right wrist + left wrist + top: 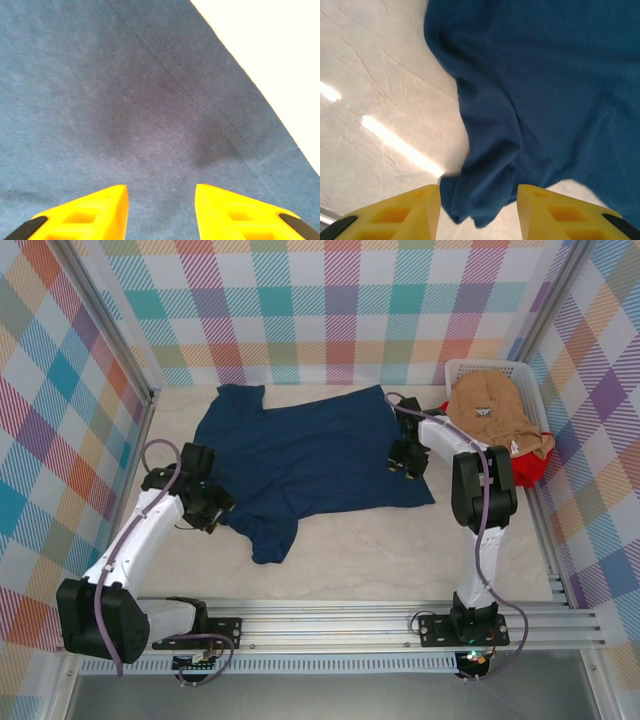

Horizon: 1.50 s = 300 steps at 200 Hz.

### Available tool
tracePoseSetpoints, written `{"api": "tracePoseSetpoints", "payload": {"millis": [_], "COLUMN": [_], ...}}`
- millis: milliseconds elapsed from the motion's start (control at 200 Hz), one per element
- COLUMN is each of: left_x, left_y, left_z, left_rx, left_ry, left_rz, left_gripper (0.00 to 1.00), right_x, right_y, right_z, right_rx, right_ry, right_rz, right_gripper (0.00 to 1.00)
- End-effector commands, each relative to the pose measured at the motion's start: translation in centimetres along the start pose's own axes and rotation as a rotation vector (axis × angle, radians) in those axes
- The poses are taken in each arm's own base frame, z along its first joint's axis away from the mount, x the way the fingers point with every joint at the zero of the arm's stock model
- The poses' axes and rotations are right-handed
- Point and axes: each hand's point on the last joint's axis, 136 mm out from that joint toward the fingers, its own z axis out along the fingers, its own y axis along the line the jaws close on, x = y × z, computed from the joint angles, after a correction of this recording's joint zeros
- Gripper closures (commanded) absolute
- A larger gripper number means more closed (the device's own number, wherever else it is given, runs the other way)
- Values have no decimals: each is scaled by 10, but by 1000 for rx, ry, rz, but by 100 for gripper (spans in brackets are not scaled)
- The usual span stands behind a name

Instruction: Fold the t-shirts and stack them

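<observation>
The navy shirt (300, 465) lay spread over the middle of the surface (380, 560), reaching toward the far left corner. It was mostly flat, but one sleeve was bunched toward the near edge. The left hand (479, 189) was raised at that rumpled left side, its fingers partly apart with a fold of cloth lying just ahead of the gap, and it gripped nothing that could be seen. The right hand (161, 187) hovered over the shirt's stitched right edge, also partly open and empty. The tan shirt (490, 405) sat heaped in the basket (470, 368) at the far right corner, and the red shirt (525, 465) spilled over its near rim.

The folding looked barely begun. If the left hand closed on the bunched sleeve rather than a clean edge, the fold would likely come out crooked. If the right hand pinched only one layer at the hem, the layers might slide apart. Uneven pulls by the two hands could drag the shirt into wrinkles.

Counted: three shirts (one navy, one tan, one red), one basket and two hands.
</observation>
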Motion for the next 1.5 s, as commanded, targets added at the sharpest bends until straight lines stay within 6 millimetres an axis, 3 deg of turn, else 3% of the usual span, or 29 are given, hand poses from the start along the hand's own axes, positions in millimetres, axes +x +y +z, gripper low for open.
{"api": "tracePoseSetpoints", "payload": {"millis": [0, 120, 290, 425, 510, 610, 640, 745, 955, 1035, 1080, 1130, 1205, 1270, 1335, 1390, 1495], "left_x": [-35, -61, -79, -97, -109, -125, -133, -164, -242, -256, -258, -257, -243, -219, -184, -148, -68], "left_y": [2, 24, 29, 35, 33, 25, 21, 5, -31, -56, -60, -59, -47, -30, -12, -6, -35], "left_z": [6, 39, 84, 101, 114, 128, 130, 132, 112, 110, 105, 95, 74, 54, 38, 38, 51], "left_rx": [-10, -72, -128, -197, -196, -191, -188, -156, -65, 10, 13, 5, -28, -86, -156, -169, -46], "left_ry": [-57, -49, 1, -36, -42, -40, -48, -80, -201, -194, -196, -217, -245, -255, -243, -201, -83], "left_rz": [-44, -110, -100, -85, -93, -88, -86, -98, -120, -56, -34, -24, -38, -58, -58, -44, 102], "left_gripper": [56, 58, 59, 63, 74, 95, 100, 100, 100, 100, 100, 97, 70, 58, 53, 53, 58], "right_x": [4, 9, 17, 20, 20, 19, 19, 15, 16, 20, 21, 21, 18, 14, 13, 15, 29], "right_y": [2, 9, 10, 11, 9, 7, 8, 14, 47, 55, 55, 55, 54, 52, 46, 41, 32], "right_z": [-22, -25, -14, 0, 11, 22, 25, 30, 27, 23, 22, 18, 10, -3, -15, -23, -30], "right_rx": [-6, -33, -54, -50, -32, -22, -22, -30, -134, -163, -170, -171, -170, -169, -160, -153, -175], "right_ry": [-41, -50, -12, 36, 54, 87, 97, 118, 178, 191, 199, 193, 166, 126, 89, 71, 66], "right_rz": [-55, -94, -116, -128, -130, -112, -110, -105, -98, -103, -98, -102, -114, -126, -129, -124, -100], "right_gripper": [56, 56, 56, 56, 56, 56, 56, 56, 55, 54, 54, 54, 54, 53, 53, 53, 53]}}
